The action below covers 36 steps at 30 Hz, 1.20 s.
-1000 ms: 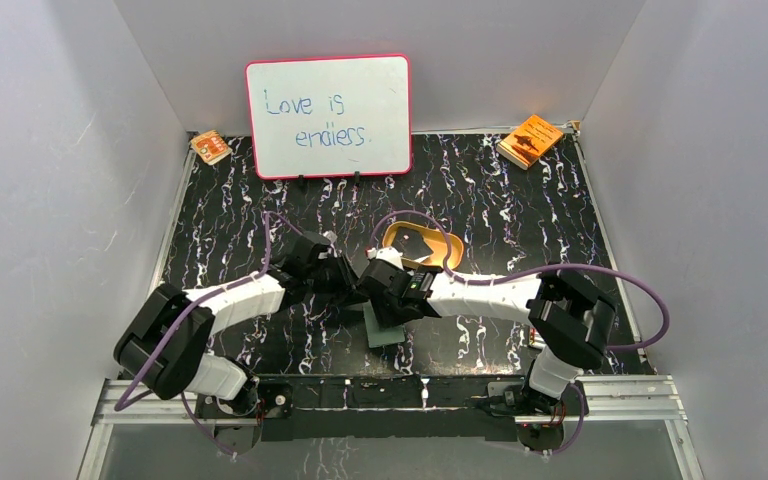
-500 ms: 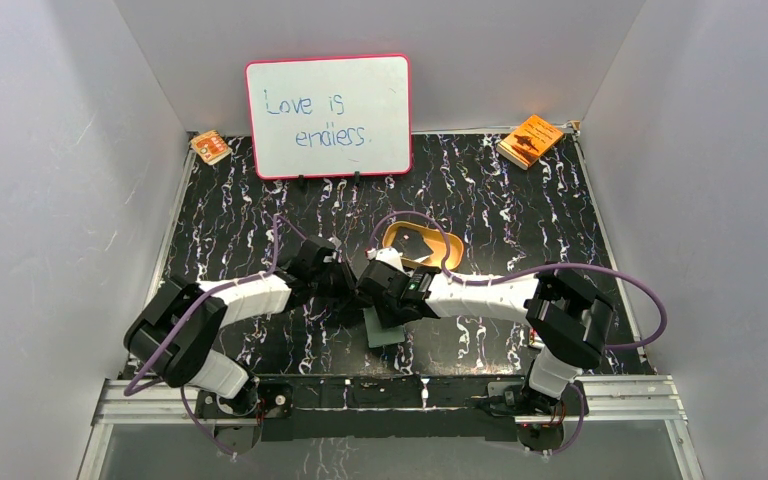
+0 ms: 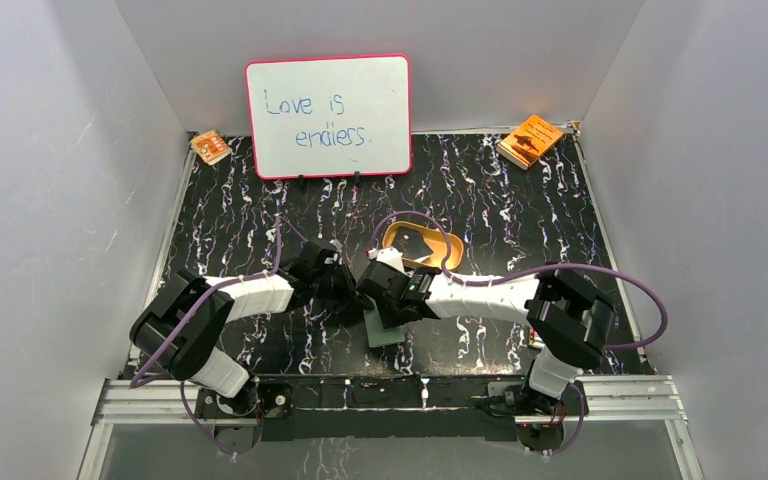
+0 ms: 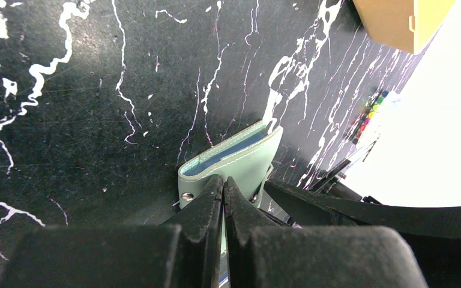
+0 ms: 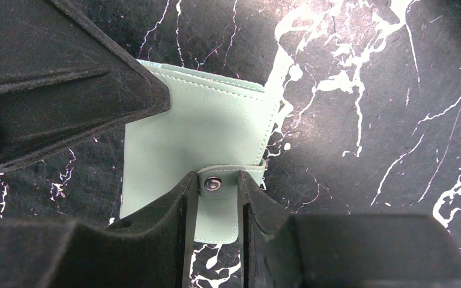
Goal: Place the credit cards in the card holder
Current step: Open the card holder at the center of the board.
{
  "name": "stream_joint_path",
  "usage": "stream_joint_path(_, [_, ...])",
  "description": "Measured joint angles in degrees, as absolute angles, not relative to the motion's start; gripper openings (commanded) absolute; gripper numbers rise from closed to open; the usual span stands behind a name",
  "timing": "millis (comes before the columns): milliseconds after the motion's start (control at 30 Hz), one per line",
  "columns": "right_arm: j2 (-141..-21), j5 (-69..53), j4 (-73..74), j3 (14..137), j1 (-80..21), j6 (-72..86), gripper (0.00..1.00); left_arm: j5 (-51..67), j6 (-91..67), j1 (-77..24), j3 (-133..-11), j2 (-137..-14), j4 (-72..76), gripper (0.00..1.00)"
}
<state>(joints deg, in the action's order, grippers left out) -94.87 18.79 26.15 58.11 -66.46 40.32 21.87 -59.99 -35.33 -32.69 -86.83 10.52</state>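
Observation:
The sage-green card holder [image 3: 386,331] lies folded on the black marbled table near the front middle. In the left wrist view [image 4: 240,157] its open edge shows a blue-green inside. My left gripper [image 4: 222,180] is shut, with its tips touching the holder's near edge beside a snap stud. It reaches in from the left [image 3: 346,293]. My right gripper [image 5: 215,177] is partly open, with one finger on each side of the holder's snap strap [image 5: 217,207]. The holder body [image 5: 198,135] lies just beyond. A dark credit card is in view in the tray behind the grippers.
A tan-gold oval tray [image 3: 422,243] sits just behind the grippers and shows at the top right of the left wrist view [image 4: 396,18]. A whiteboard [image 3: 328,115] stands at the back. Orange booklets lie in the back left [image 3: 211,147] and back right [image 3: 530,140] corners.
My left arm has swung its elbow inward and moved its gripper a little right and nearer, up to the card holder. The right arm and the holder have stayed put.

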Motion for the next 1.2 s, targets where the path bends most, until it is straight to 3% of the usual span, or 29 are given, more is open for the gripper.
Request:
stream_joint_path(467, [-93.1,20.4,28.2,58.1,-66.5,42.3,0.08,21.8,-58.9,-35.4,-33.1,-87.4,10.3,0.00])
stream_joint_path(533, [-92.7,20.7,28.6,58.0,-66.5,42.5,0.00,21.9,-58.9,-35.4,-33.1,-87.5,10.3,0.00])
stream_joint_path(1000, [-83.3,22.8,29.7,50.3,-65.5,48.2,0.00,21.8,-57.8,-35.7,-33.9,-87.5,9.2,0.00])
stream_joint_path(1100, [-80.5,22.3,29.4,47.5,-64.3,49.8,0.00,21.7,-57.2,-35.9,-34.7,-87.5,7.6,0.11])
stream_joint_path(1200, [-77.5,21.7,29.4,45.2,-63.2,50.5,0.00,21.7,-56.5,-36.3,-35.8,-87.2,5.5,0.40])
